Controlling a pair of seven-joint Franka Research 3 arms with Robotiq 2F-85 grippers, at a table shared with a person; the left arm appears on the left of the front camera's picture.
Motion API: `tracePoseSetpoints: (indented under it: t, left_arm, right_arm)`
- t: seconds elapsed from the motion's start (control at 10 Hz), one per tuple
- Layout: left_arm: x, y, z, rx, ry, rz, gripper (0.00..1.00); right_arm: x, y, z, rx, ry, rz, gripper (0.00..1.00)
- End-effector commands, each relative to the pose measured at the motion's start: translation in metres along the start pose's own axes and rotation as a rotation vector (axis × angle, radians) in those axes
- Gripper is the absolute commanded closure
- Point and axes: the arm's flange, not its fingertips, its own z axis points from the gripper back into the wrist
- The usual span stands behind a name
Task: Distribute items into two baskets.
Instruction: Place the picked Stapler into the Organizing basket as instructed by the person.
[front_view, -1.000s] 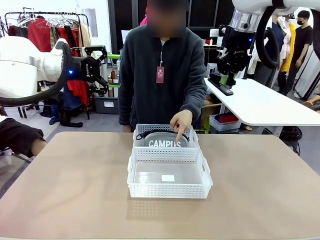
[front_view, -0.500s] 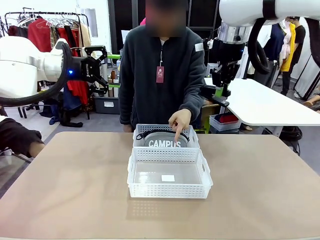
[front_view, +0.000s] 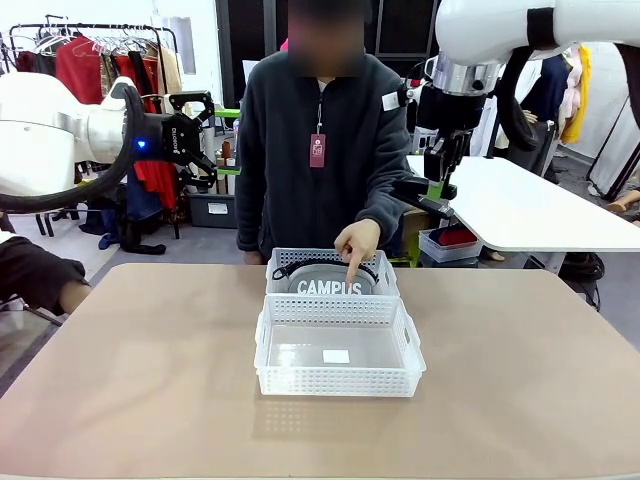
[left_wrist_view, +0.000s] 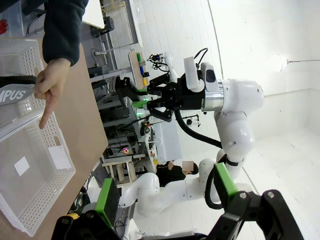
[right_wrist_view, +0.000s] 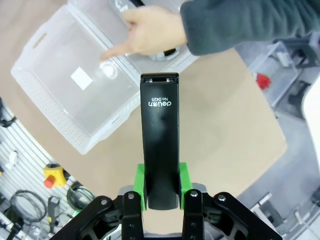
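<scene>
While the stapler (right_wrist_view: 159, 145) is clamped between the green pads of the right gripper (right_wrist_view: 160, 192), it hangs high above the desk (front_view: 120, 380), off past the far right corner of the baskets in the front view (front_view: 420, 192). Its black body lies crosswise to the fingers, white print showing on the upper face. The grey pouch (front_view: 325, 283) with its "CAMPUS" lettering and black strap lies in the far basket (front_view: 290, 258), which touches the near basket (front_view: 338, 382) standing just in front of it; the near one holds nothing but a small white label on its floor. A person's hand (front_view: 356, 243) reaches down with the index finger pointing at the boundary between the two baskets, fingertip just over the pouch. The left gripper (front_view: 205, 135) is raised at the left side of the scene, well apart from the baskets, jaws spread wide and holding nothing.
</scene>
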Motion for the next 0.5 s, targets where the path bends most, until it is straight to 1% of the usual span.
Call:
tracePoseSetpoints:
  t: [0.0,0.3,0.4]
  left_arm:
    - [-0.002,-0.002,0.0,-0.018,-0.008,0.002,0.0]
    - [-0.002,-0.002,0.0,-0.018,-0.008,0.002,0.0]
    - [-0.002,-0.002,0.0,-0.018,-0.008,0.002,0.0]
  right_arm:
    - [0.001,0.0,-0.002,0.011,0.024,-0.003,1.0]
    - [0.0,0.0,-0.005,0.01,0.018,0.0,1.0]
    - [0.007,0.012,-0.011,-0.001,-0.002,0.088,1.0]
